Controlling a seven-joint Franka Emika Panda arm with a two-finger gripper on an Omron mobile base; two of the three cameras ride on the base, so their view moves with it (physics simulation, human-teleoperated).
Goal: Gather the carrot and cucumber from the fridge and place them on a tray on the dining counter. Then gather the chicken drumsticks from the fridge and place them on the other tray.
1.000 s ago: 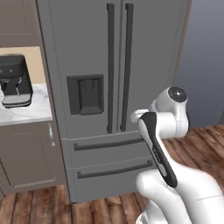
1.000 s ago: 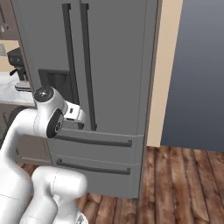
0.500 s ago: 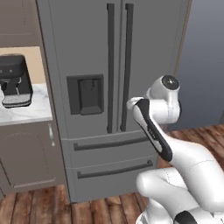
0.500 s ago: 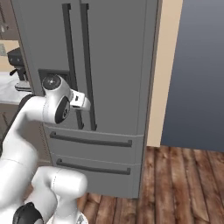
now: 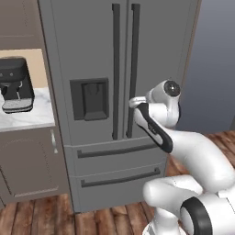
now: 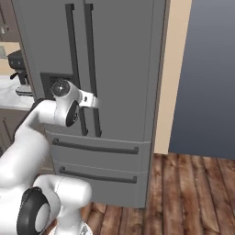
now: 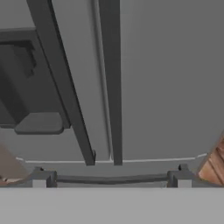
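Jaws: spread wide and empty; nothing is held between the fingertips (image 7: 39,178).
Left base view: the gripper (image 5: 134,102) is raised before the closed fridge (image 5: 92,55), just beside the right door handle (image 5: 133,69). The left door handle (image 5: 115,69) stands parallel, next to the water dispenser (image 5: 90,98). A coffee machine (image 5: 16,85) sits on the counter (image 5: 32,120) at left.
Right base view: the hand is seen level with the lower part of the handles, close to the door face; whether it touches cannot be told.
Hand view: both handles run upright ahead of the jaws, lower ends just above the drawer seam.
Task items: carrot, cucumber and drumsticks are judged to lie behind the shut doors; their orientation cannot be told.
Key relation: the handle's long axis is vertical, so the jaws are judged to need to straddle it sideways.
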